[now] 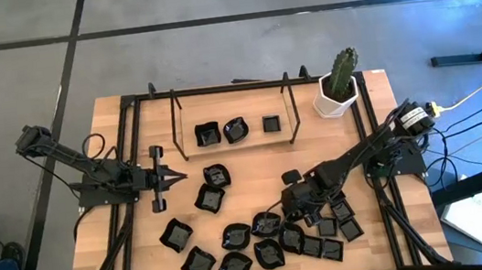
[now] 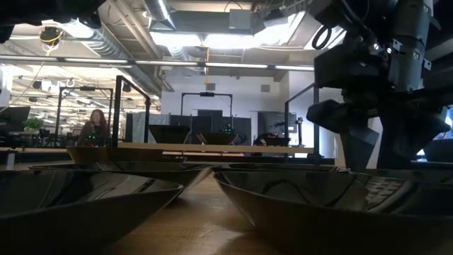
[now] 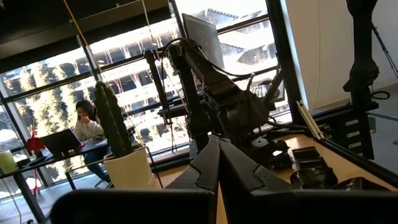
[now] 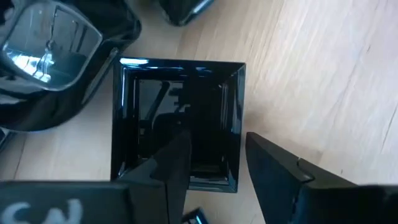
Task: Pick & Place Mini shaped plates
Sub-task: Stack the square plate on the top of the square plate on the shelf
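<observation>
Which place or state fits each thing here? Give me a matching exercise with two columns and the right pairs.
Things:
1. left gripper
2. right gripper
3. cactus pot
4. three small plates inside the far frame

Places or states:
A. far right corner of the table
B. fingers astride the rim of a square black plate
C. shut, empty, at the table's left
D. in a row near the far edge

Pairs: 1-C, 2-B, 3-A, 4-D
</observation>
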